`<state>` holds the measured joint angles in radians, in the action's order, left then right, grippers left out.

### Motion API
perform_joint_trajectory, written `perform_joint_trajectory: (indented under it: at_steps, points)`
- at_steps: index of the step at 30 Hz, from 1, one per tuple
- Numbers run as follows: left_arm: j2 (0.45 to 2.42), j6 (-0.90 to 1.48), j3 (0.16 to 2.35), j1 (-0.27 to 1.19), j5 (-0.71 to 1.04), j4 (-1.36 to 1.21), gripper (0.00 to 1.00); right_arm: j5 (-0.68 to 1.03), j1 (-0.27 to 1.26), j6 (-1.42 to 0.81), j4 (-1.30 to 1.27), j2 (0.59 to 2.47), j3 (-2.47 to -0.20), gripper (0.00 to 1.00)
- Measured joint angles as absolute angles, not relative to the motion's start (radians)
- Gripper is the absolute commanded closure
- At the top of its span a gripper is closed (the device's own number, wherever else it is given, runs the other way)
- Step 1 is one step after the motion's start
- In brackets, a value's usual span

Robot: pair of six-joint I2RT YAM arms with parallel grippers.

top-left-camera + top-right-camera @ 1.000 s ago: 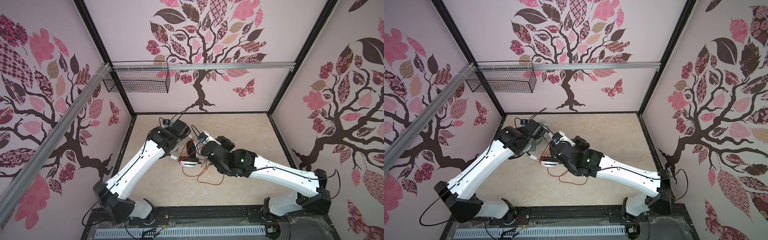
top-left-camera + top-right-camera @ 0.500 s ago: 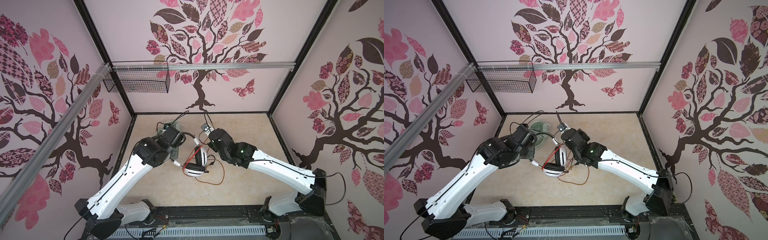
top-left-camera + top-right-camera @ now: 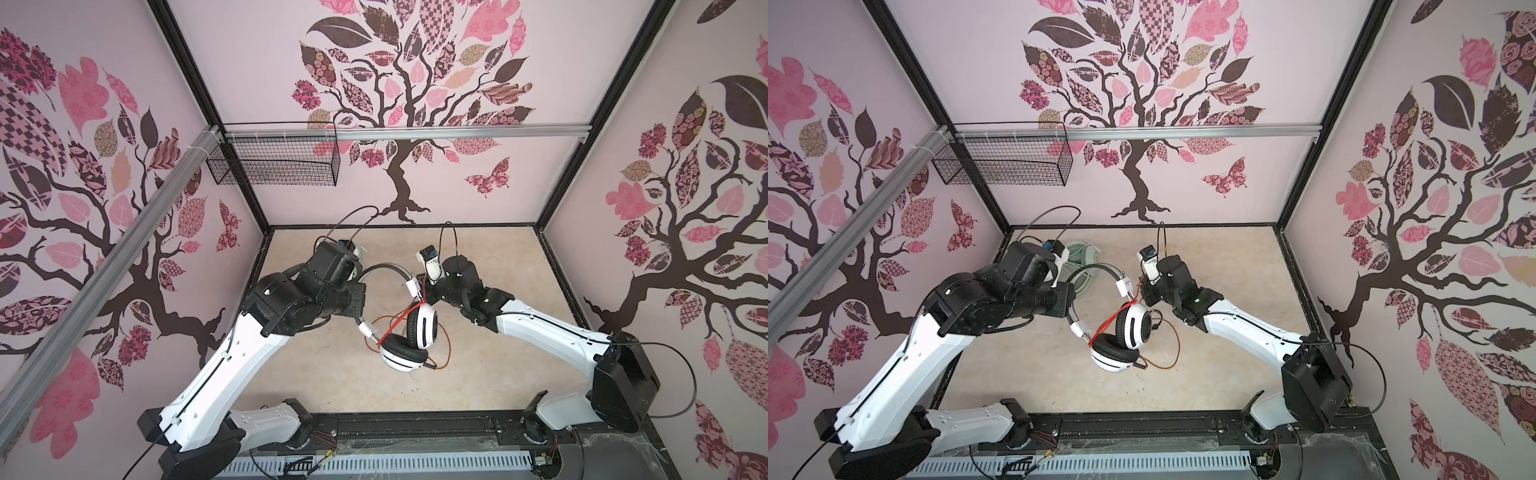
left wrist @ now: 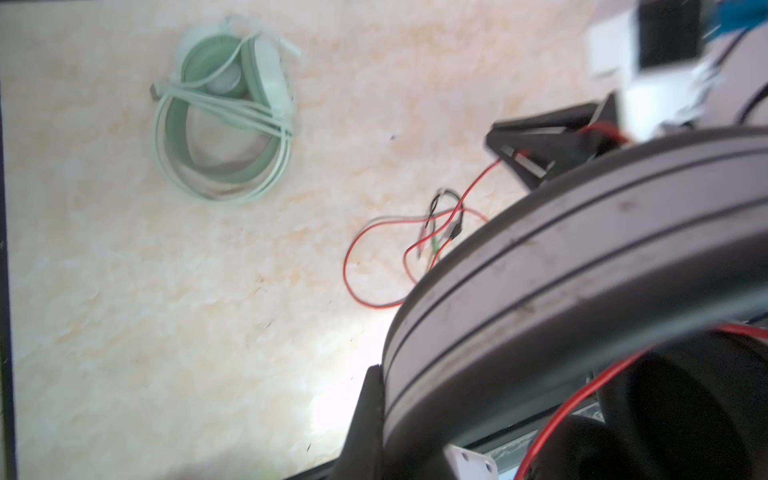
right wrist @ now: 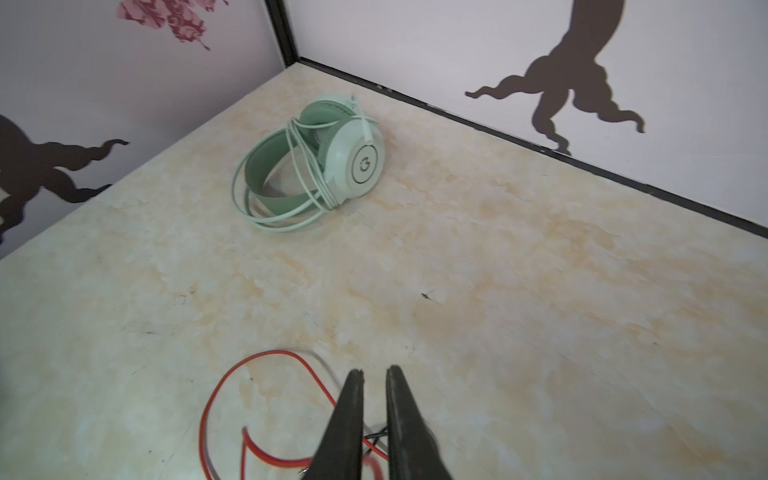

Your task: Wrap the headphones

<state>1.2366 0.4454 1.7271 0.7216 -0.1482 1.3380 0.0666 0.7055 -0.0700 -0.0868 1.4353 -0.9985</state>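
**Right gripper over the slack cord, left gripper clamped on the band**

The right gripper (image 5: pixel 374 376) hangs with its jaws a slit apart, and no cord is plainly caught between its tips. The orange-red cord (image 4: pixel 345 266) lies slack on the table (image 5: pixel 540 291) just beneath those tips, under the white headphones (image 3: pixel 422 326). One strand of it runs taut across their cups.

The left gripper (image 3: pixel 360 316) is clamped on the band (image 4: pixel 582 232) of those headphones and holds it raised above the table. The band arches from there toward the right gripper, with the cups hanging on the robot's side.

The right arm is nearer the cord and free, so I judge the next loop falls to it, carried around the cups. The band end beside its tips crowds that path.

The mint-green headphones (image 5: pixel 357 166), their cord wound about them, lie well beyond the white headphones and out of the way.
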Motion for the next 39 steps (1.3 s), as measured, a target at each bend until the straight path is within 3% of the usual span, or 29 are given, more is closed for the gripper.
perform_joint_trajectory:
  at_steps: [12,26,39]
  points:
    - [1.403,0.479,2.138,0.623,-0.1,1.371,1.0,0.353,0.704,-0.319,-0.449,1.539,-0.898,0.83]
    - [1.499,0.556,2.264,0.533,-0.173,1.392,1.0,0.449,0.704,-0.502,-0.693,1.602,-0.72,0.82]
    - [1.509,0.574,2.273,0.468,-0.173,1.394,1.0,0.473,0.737,-0.569,-0.756,1.547,-0.493,0.85]
